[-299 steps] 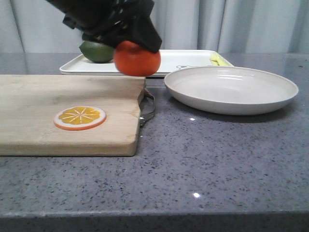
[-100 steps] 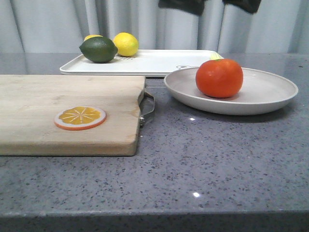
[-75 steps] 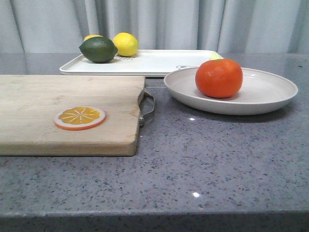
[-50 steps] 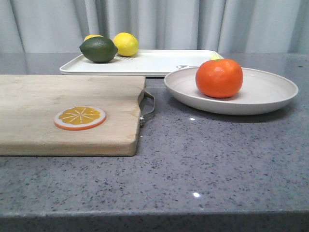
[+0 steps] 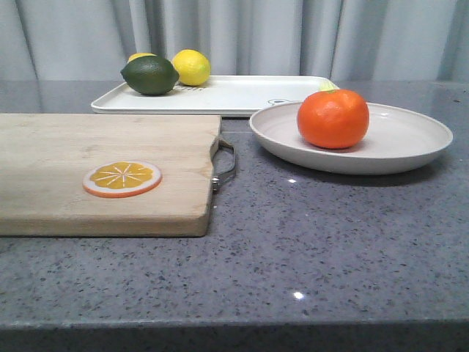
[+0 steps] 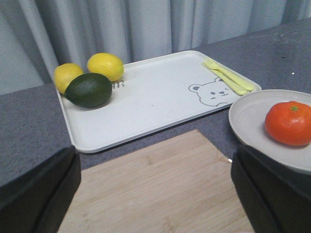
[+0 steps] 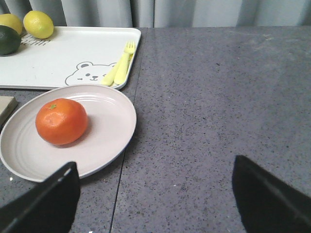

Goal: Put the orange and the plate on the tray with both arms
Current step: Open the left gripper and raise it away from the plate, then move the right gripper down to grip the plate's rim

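Observation:
The orange [image 5: 333, 118] sits inside the off-white plate [image 5: 410, 139] on the grey counter at the right; both also show in the left wrist view, orange [image 6: 290, 123] and plate [image 6: 248, 114], and in the right wrist view, orange [image 7: 61, 121] and plate [image 7: 109, 126]. The white tray [image 5: 249, 94] lies behind, apart from the plate. Neither gripper shows in the front view. My left gripper [image 6: 155, 194] is open and empty above the cutting board. My right gripper [image 7: 155, 199] is open and empty over bare counter, to the right of the plate.
A wooden cutting board [image 5: 66, 169] with a metal handle [image 5: 224, 166] lies at the left and carries an orange slice disc [image 5: 122, 178]. On the tray are a dark green avocado [image 5: 149, 75], two lemons [image 5: 190, 66] and a pale yellow fork [image 7: 119, 65] by a bear print.
Earlier my left gripper carried the orange over the board's far edge. The orange now rests in the plate, and the left arm has gone up and out of the front view.

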Robot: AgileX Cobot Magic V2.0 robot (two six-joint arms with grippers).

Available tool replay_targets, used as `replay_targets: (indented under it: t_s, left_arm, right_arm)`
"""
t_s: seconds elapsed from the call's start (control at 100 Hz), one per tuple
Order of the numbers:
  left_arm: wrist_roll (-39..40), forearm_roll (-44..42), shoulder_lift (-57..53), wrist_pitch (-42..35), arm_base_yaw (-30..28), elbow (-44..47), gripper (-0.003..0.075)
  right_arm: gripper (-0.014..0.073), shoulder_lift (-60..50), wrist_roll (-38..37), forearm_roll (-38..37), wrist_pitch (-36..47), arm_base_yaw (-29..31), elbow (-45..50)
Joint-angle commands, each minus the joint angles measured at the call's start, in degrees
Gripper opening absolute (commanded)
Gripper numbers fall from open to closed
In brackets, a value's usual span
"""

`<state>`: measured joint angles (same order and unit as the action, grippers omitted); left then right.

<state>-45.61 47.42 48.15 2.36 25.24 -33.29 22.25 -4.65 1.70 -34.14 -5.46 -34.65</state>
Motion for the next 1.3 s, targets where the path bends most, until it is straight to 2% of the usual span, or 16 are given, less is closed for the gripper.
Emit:
replay_targets:
  t_s: [0.0, 0.2, 0.43, 0.82, 1.0, 1.29]
  left_arm:
    - [0.2, 0.5, -5.8, -3.0, -1.3, 2.9, 0.0597]
    - [0.2, 0.3, -14.8, -3.0, -2.8, 11.0, 0.0597]
    - [0.2, 0.3, -16.9, -3.0, -2.8, 12.6, 0.0594]
    - [0.2, 0.3, -16.9, -3.0, -2.8, 12.6, 0.0435]
    - [0.2, 0.3, -16.9, -3.0, -2.8, 12.6, 0.0426]
    - [0.2, 0.3, -16.9, -3.0, -2.8, 12.6, 0.0426]
  right_arm:
    - [0.0633, 0.8, 0.5, -0.8, 4.0, 0.2, -2.0]
    - [0.0633, 0.8, 0.5, -0.9, 4.0, 0.2, -2.0]
    - [0.0633, 0.8, 0.5, -0.9, 4.0, 0.2, -2.0]
    - [0.0633, 1.9, 0.5, -0.4, 3.6, 0.2, -2.0]
    - [0.0633, 11.3, 0.5, -0.3, 4.2, 0.2, -2.6]
    - [0.0633, 29.0, 0.5, 4.7, 11.0, 0.1, -8.9]
